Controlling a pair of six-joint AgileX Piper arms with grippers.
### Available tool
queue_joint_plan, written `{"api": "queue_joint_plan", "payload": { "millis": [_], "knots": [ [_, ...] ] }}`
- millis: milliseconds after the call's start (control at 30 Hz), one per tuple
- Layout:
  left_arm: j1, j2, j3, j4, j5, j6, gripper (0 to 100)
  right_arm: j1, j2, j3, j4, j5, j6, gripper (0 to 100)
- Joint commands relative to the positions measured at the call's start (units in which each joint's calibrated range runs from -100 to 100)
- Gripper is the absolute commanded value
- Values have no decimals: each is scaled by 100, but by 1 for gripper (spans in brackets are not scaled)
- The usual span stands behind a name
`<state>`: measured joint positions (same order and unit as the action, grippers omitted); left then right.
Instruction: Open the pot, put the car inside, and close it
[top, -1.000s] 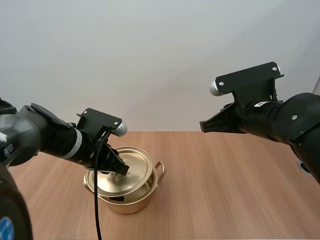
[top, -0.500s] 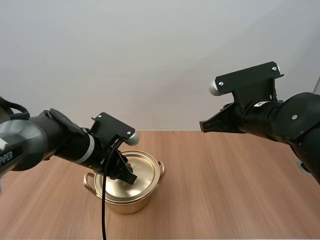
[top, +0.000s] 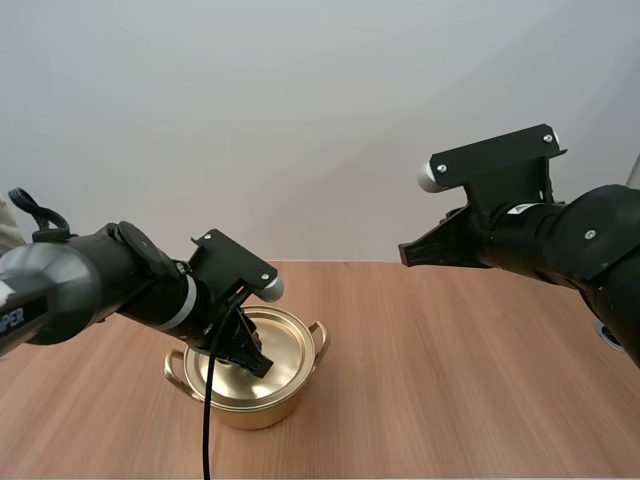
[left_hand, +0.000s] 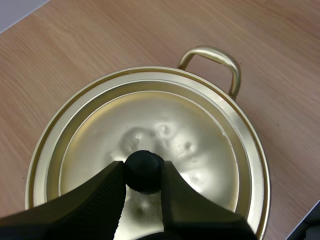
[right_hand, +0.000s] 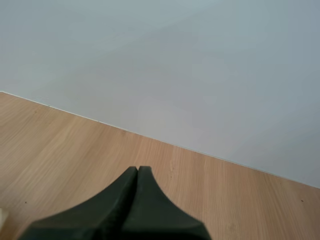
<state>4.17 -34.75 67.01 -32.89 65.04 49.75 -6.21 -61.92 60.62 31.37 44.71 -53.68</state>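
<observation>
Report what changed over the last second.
The left gripper lowered the lid, which was tilted a second ago, until it sits flat on the pot. The arm shifted slightly over the pot with it. It still pinches the knob. The right gripper stayed shut, raised above the table. The pot kept its place.

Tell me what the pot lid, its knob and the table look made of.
The lid looks like thin metal, gold-coloured and shiny: glare, small dents. The knob is matt black, probably plastic. The table shows pale wood grain, possibly laminate.
</observation>
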Motion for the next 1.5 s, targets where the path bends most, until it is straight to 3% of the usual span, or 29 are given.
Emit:
{"api": "queue_joint_plan", "payload": {
  "millis": [0,100,767,1267,1367,1467],
  "knots": [
    [-3,-1,4,-30,5,-50,26,-2,4,-3,5,46,0,0],
    [-3,-15,4,81,5,-216,31,-2,4,-3,5,86,0,0],
    [-3,-15,4,591,320,-282,31,-2,4,-3,5,295,0,0],
    [-3,-15,-32,613,319,-196,31,-2,4,-3,5,295,0,0],
    [-3,-15,-90,581,415,-196,40,-2,4,-3,5,295,0,0],
    [-3,-15,-102,577,452,-196,62,-2,4,-3,5,295,0,0]
  ]
}}
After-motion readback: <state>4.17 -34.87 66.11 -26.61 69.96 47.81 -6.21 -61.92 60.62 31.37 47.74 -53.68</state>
